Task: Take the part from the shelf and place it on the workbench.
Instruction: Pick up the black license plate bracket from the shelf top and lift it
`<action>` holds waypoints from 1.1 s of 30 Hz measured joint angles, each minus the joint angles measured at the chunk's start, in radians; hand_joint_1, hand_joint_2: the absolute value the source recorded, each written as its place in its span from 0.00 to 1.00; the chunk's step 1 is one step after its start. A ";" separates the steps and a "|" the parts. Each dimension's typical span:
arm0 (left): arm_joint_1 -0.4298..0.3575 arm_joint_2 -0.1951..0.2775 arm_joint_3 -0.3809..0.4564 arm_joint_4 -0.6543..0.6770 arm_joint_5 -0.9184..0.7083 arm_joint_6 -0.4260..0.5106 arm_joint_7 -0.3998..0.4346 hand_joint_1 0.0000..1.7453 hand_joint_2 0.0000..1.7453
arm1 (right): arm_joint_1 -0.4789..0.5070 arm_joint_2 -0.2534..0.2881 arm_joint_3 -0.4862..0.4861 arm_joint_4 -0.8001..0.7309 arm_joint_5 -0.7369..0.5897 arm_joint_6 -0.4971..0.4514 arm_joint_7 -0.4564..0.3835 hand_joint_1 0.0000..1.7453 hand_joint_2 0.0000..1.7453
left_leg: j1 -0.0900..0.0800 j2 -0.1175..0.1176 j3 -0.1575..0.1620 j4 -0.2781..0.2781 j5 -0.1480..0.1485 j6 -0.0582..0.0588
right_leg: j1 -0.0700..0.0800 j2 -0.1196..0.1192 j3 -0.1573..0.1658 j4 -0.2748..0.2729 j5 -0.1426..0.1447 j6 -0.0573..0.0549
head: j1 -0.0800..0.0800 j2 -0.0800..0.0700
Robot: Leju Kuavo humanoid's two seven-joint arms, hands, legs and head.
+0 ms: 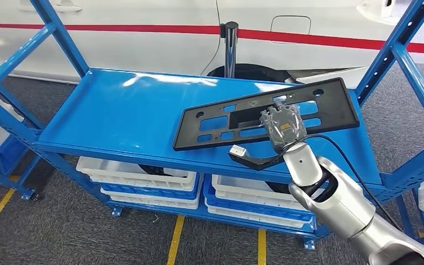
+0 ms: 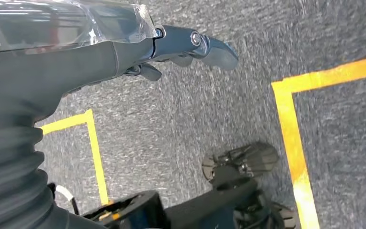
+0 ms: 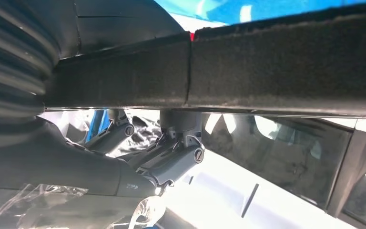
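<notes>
A long flat black part [image 1: 215,124] with several rectangular cut-outs lies slanted across the right half of the blue shelf [image 1: 127,110]. My right hand [image 1: 281,124] reaches from the near side and grips the part's near edge about midway along. In the right wrist view the part's dark edge [image 3: 267,62] runs between the thumb side and the fingers [image 3: 181,157], which press against it. My left hand [image 2: 181,47] hangs over the grey carpet, holding nothing, its fingers loosely apart.
Blue shelf uprights [image 1: 397,49] stand close to the part's right end. White bins [image 1: 138,174] sit on the level below. A small white-faced camera on a black bracket is fixed at my right wrist. A white car [image 1: 143,33] and a silver post with a black top [image 1: 231,47] stand behind.
</notes>
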 joint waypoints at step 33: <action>-0.006 0.001 0.000 0.000 0.000 -0.004 0.005 0.00 1.00 | 0.016 -0.005 0.002 -0.117 0.028 -0.006 0.023 1.00 1.00 | 0.003 0.002 -0.048 0.018 0.035 -0.006 | -0.005 0.000 0.108 -0.139 0.033 0.016 | 0.000 0.000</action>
